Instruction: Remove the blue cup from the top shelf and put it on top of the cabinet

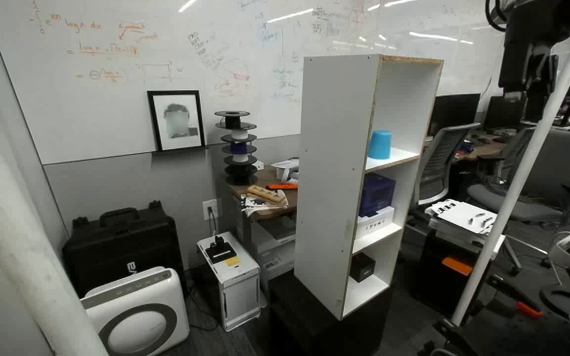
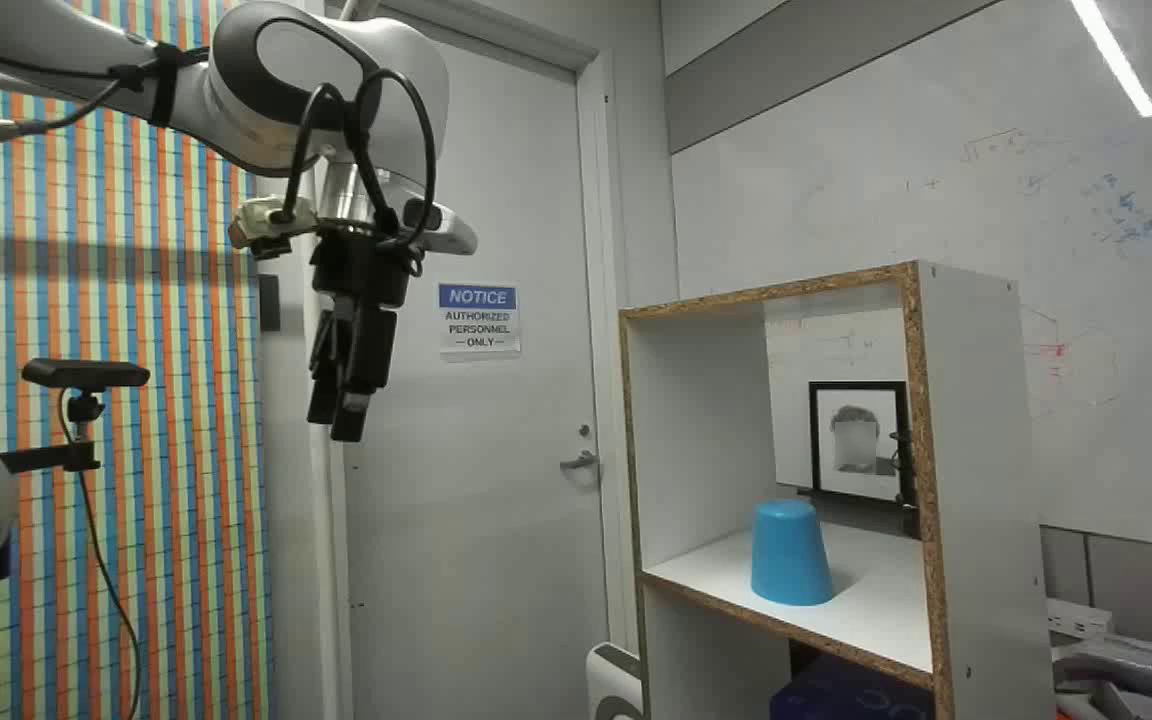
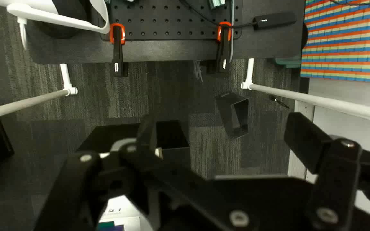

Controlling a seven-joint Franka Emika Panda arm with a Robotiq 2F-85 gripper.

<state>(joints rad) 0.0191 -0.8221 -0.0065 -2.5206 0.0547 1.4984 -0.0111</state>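
The blue cup [image 2: 791, 555] stands upside down on the top shelf [image 2: 881, 610] of the cabinet [image 1: 334, 163], between the side walls [image 2: 701, 430], and one compartment lower a dark blue box [image 1: 377, 194] sits on a white box [image 1: 375, 222]. Off the cabinet's front and well apart from it, the gripper [image 2: 336, 422] hangs pointing almost straight down, its fingers [image 3: 303, 141] spread wide from each other in the wrist view. In an exterior view the arm [image 2: 236, 110] reaches in from the side away from the cabinet, sloping slightly down and then bending sharply toward the floor [image 3: 262, 141] just above the gripper.
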